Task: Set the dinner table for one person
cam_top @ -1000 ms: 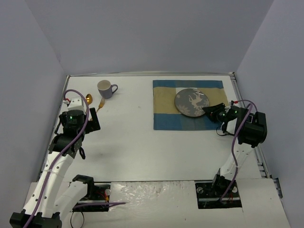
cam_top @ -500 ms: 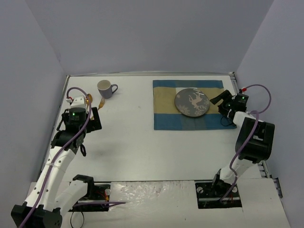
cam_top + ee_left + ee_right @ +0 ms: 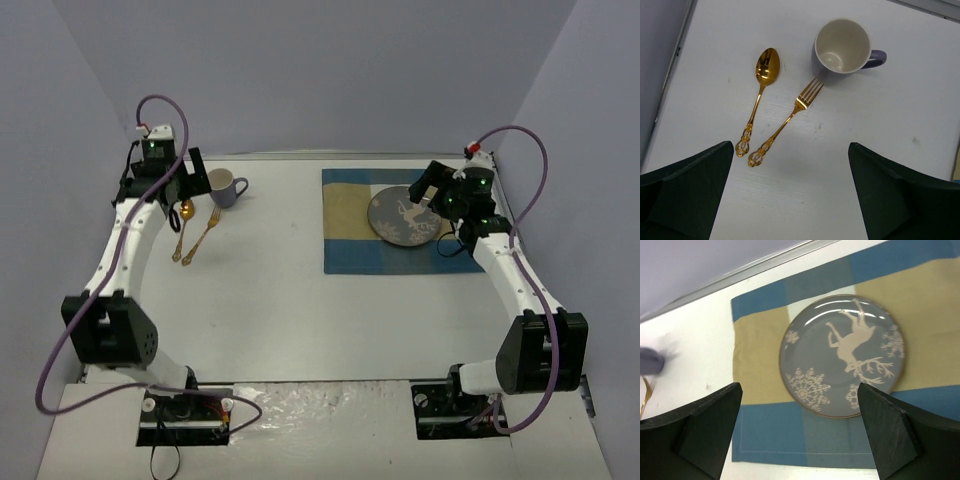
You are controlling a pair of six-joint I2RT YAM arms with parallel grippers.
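Observation:
On the white dinner table (image 3: 270,300) lies a blue-and-tan placemat (image 3: 345,235) (image 3: 760,425), and a grey plate with a deer and snowflakes (image 3: 403,216) (image 3: 842,355) rests on it. At the far left stand a purple mug (image 3: 225,187) (image 3: 842,45), a gold spoon (image 3: 183,228) (image 3: 757,102) and a gold fork (image 3: 205,232) (image 3: 787,117), both lying flat. My left gripper (image 3: 187,182) (image 3: 790,150) hangs open above the cutlery, holding nothing. High over the plate's far right edge my right gripper (image 3: 430,187) (image 3: 800,387) is open and holds nothing.
Metal rails edge the table (image 3: 320,156), with grey walls close behind and on both sides. Both arm bases (image 3: 185,405) sit at the near edge. In the right wrist view the mug (image 3: 650,361) shows as a blur at the left.
The right gripper opened, came off the plate's right edge and rose above it. The left arm lifted and swung toward the far left, over the cutlery and mug.

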